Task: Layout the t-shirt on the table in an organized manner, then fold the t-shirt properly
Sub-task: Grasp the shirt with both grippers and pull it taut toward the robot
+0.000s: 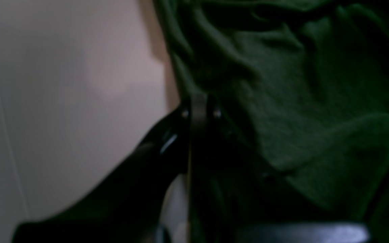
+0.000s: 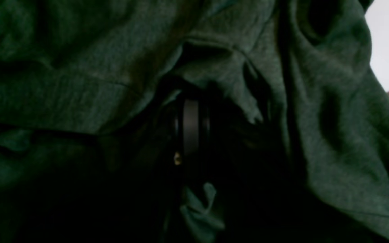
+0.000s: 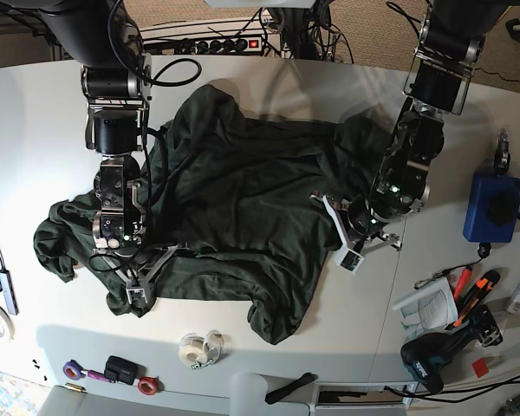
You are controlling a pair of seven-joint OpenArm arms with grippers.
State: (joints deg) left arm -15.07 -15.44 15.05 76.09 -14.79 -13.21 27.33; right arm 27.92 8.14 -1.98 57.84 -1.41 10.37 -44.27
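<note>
The dark green t-shirt (image 3: 243,199) lies crumpled and partly spread across the middle of the white table (image 3: 35,113), with a sleeve bunched at the left (image 3: 61,238). My left gripper (image 3: 328,208) sits at the shirt's right edge. In the left wrist view its jaws (image 1: 199,108) are shut where the fabric (image 1: 299,101) meets the bare table (image 1: 73,101). My right gripper (image 3: 147,273) rests on the shirt's lower left part. In the right wrist view it (image 2: 191,125) is shut and buried in folds of cloth (image 2: 333,118), with a scrap of fabric poking out near its base.
A blue pouch (image 3: 490,204) lies at the right edge. Orange-handled tools (image 3: 468,286), a booklet (image 3: 425,303) and a drill (image 3: 433,355) sit at the front right. Tape rolls (image 3: 199,347) lie near the front edge, a power strip (image 3: 217,43) at the back.
</note>
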